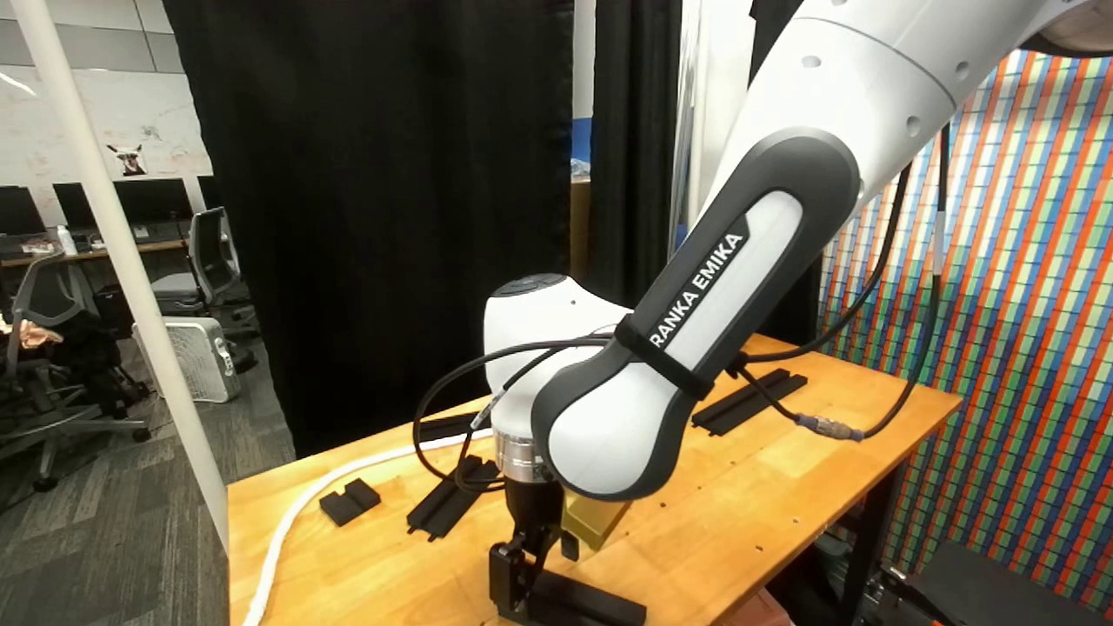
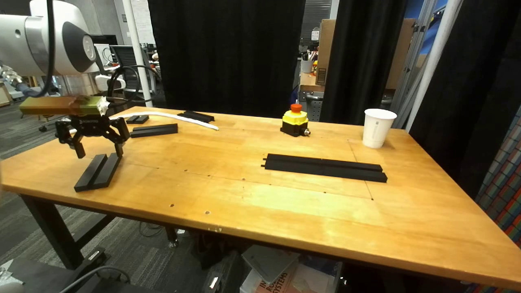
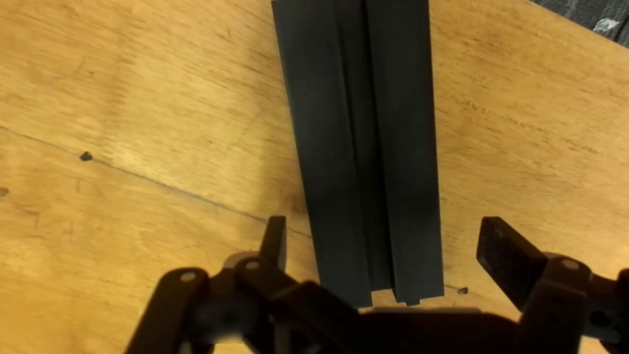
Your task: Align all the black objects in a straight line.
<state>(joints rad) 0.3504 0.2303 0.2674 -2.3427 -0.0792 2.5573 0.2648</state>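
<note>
A grooved black bar point(image 3: 324, 147) lies on the table under my open gripper point(image 3: 383, 228). One fingertip stands on each side of its end, with wood showing between them and the bar. In an exterior view the gripper point(image 2: 99, 154) points down over the far end of that bar point(image 2: 94, 173). Behind it lie another black bar point(image 2: 154, 130), a short black block point(image 2: 137, 119) and a dark bar point(image 2: 199, 117) at the back edge. Farther off, a long black bar point(image 2: 323, 167) with two small pegs lies at a different angle; the arm partly covers this area in an exterior view.
A white tube point(image 2: 163, 115) curves across the back of the table, close to the small block and back bar. A yellow and black box with a red button point(image 2: 295, 118) and a white paper cup point(image 2: 377, 128) stand toward the back. Black curtain point(image 1: 374, 217) hangs behind.
</note>
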